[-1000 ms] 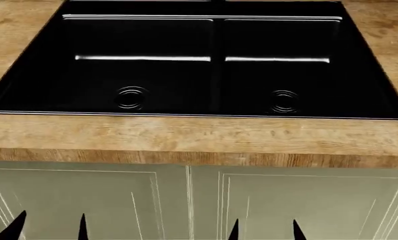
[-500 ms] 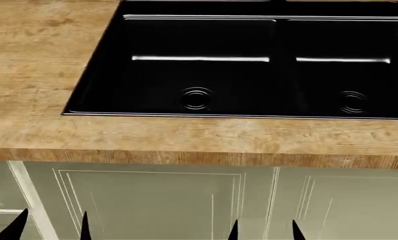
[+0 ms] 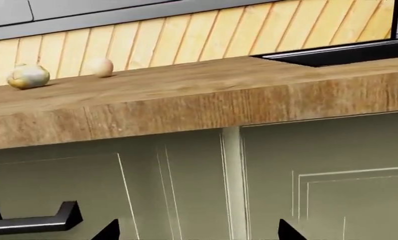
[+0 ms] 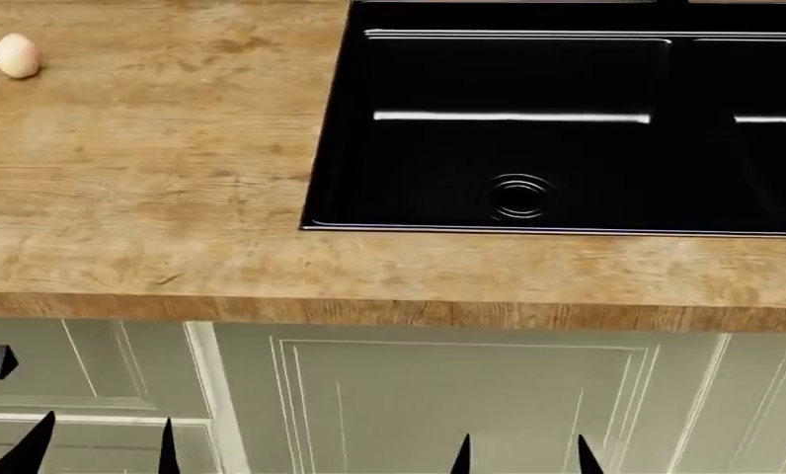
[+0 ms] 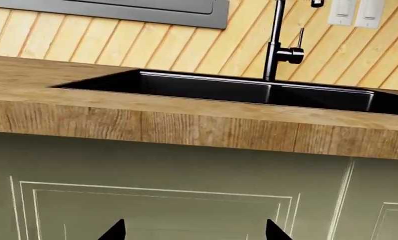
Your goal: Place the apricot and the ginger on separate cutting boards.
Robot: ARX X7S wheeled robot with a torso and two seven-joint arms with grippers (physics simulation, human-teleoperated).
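Well, from where I stand, here is how it lies.

Apricot: the apricot [image 4: 17, 55] sits on the wooden counter [image 4: 169, 197], far off to the robot's left and well apart from the black sink [image 4: 551, 128]; the left wrist view shows it [image 3: 101, 67] near the slatted back wall [image 3: 206, 35].
Ginger: the ginger [image 3: 28, 76] lies near the fruit, apart from it; the head view does not take it in.
Boards: no cutting board shows in any view.
Left pincer: the left gripper [image 3: 197, 231] hangs low before the cabinet doors [image 3: 172, 190], prongs spread wide, nothing between them.
Right pincer: the right gripper [image 5: 195, 231] likewise, wide and empty, below the counter edge facing the sink and faucet [image 5: 277, 40].
Handling, apricot: I'd judge it light, smooth and apt to roll or slip; take it across its narrow middle, gently, since soft fruit bruises.
Handling, ginger: likely firmer and light; the knobs give purchase, so close on the thick body, not on a knob.
Reach: both arms must rise above the counter first.
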